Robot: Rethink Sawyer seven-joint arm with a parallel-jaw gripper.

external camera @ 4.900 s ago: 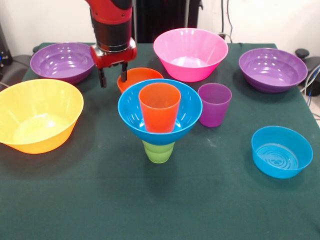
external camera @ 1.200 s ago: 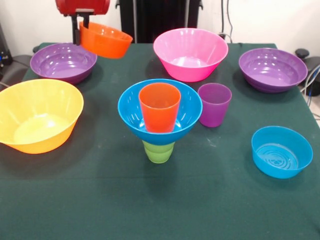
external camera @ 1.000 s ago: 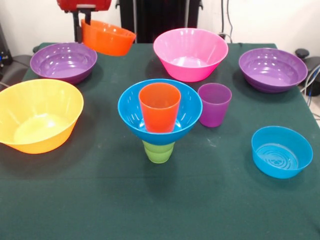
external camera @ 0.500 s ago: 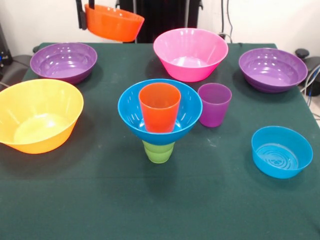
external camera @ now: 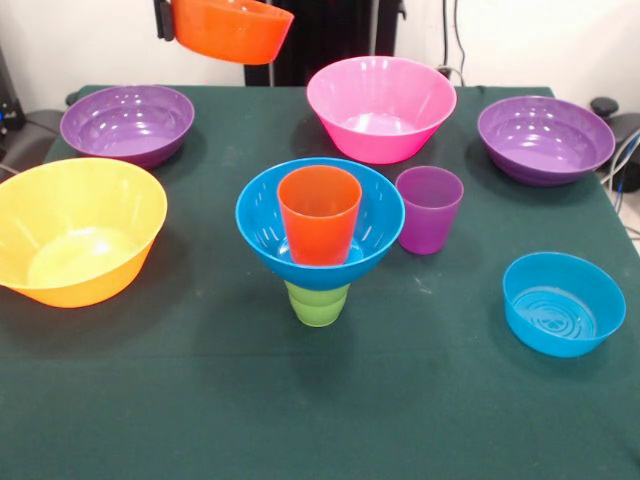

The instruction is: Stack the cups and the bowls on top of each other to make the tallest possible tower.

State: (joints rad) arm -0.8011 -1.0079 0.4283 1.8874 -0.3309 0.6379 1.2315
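Note:
My gripper (external camera: 170,28) shows only as a black finger at the top left edge. It is shut on the rim of the small orange bowl (external camera: 232,30) and holds it, tilted, high above the far left of the table. At the table's middle the green cup (external camera: 317,302) stands upright. The medium blue bowl (external camera: 262,228) rests on it, with the orange cup (external camera: 320,215) upright inside. The purple cup (external camera: 428,208) stands just right of this stack.
The large yellow-orange bowl (external camera: 75,230) sits at the left and the large pink bowl (external camera: 380,105) at the far middle. Purple bowls sit far left (external camera: 127,122) and far right (external camera: 545,137). The small shallow blue bowl (external camera: 563,302) sits near right.
My gripper has lifted the small orange bowl up and a little to the right, away from the far left purple bowl. The red arm body has left the picture.

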